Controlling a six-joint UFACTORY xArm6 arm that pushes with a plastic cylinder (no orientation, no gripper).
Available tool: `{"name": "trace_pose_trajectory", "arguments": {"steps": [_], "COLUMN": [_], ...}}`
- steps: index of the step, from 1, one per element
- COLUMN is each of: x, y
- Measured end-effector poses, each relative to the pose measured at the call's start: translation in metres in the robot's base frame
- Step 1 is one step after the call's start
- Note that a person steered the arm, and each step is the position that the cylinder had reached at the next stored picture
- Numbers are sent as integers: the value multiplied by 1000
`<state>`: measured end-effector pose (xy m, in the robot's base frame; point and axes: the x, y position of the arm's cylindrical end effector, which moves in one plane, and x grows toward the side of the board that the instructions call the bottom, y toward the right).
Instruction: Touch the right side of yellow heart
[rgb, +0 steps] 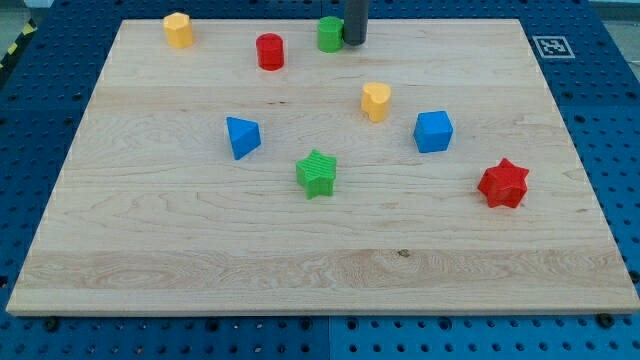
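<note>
The yellow heart (376, 101) stands on the wooden board, a little right of its middle and in the upper half. My tip (354, 42) is at the view's top, touching or nearly touching the right side of a green round block (330, 34). The tip is above and slightly left of the yellow heart, well apart from it.
A blue cube (433, 131) lies right of and below the heart. A red star (503, 184), a green star (317, 174), a blue triangular block (242, 137), a red cylinder (270, 51) and a yellow block (179, 30) also lie on the board (150, 260).
</note>
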<state>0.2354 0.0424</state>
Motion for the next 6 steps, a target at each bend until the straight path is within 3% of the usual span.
{"name": "trace_pose_trajectory", "arguments": {"steps": [2, 4, 6], "x": [10, 116, 117], "y": [2, 50, 50]}}
